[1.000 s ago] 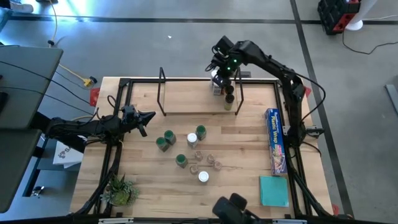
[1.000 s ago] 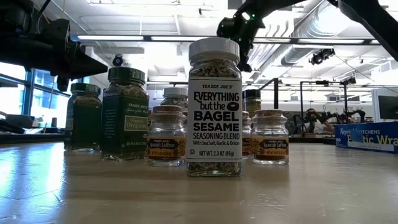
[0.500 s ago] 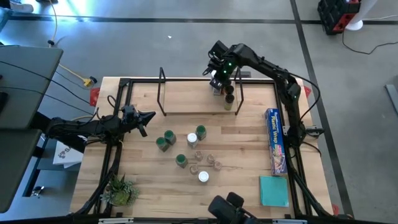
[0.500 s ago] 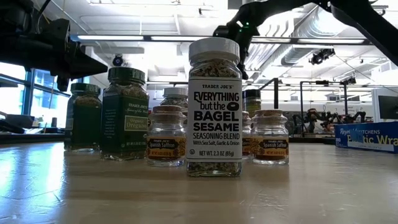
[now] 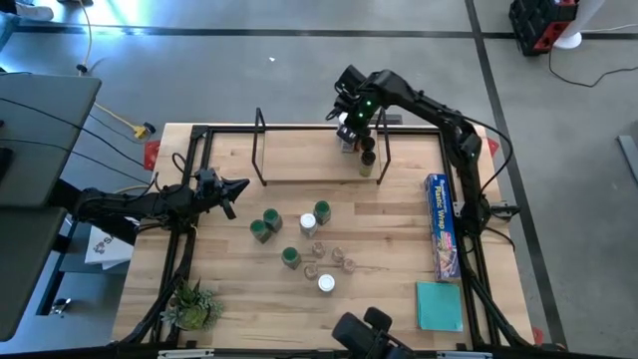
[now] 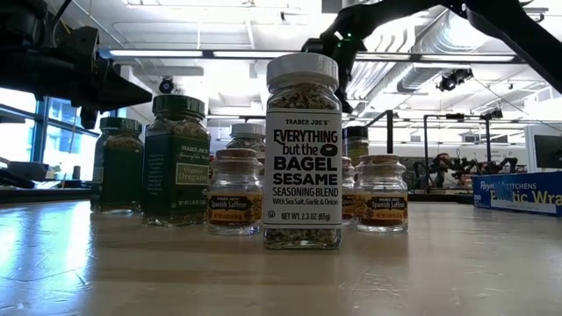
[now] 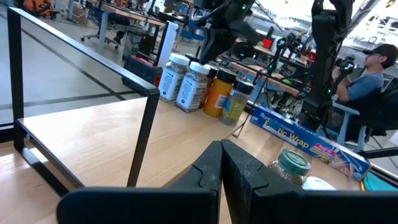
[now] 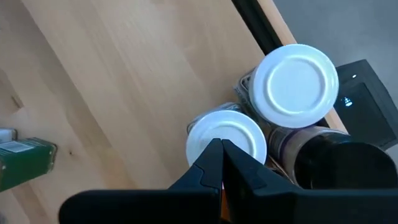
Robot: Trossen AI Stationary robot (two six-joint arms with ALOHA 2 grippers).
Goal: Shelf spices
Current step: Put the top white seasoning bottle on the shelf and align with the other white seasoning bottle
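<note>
The shelf (image 5: 309, 152) is a light plank with black hoops at both ends, standing at the table's far side. Several jars (image 5: 365, 156) stand at its right end. They show as two white lids (image 8: 298, 84) and a dark lid (image 8: 336, 163) in the right wrist view. More spice jars (image 5: 290, 257) with green, white and cork lids stand in a loose group mid-table. My right gripper (image 8: 221, 149) hovers shut above the white-lidded jars. My left gripper (image 7: 221, 149) waits shut near the table's left edge (image 5: 235, 187).
A blue plastic-wrap box (image 5: 442, 225) lies along the right edge, with a teal cloth (image 5: 440, 305) near it. A small plant (image 5: 192, 303) sits at the near left corner. A person (image 7: 367, 74) sits in the room beyond the table.
My right gripper has come down a little, staying above the jars at the shelf's right end. The jars have stayed where they were.
</note>
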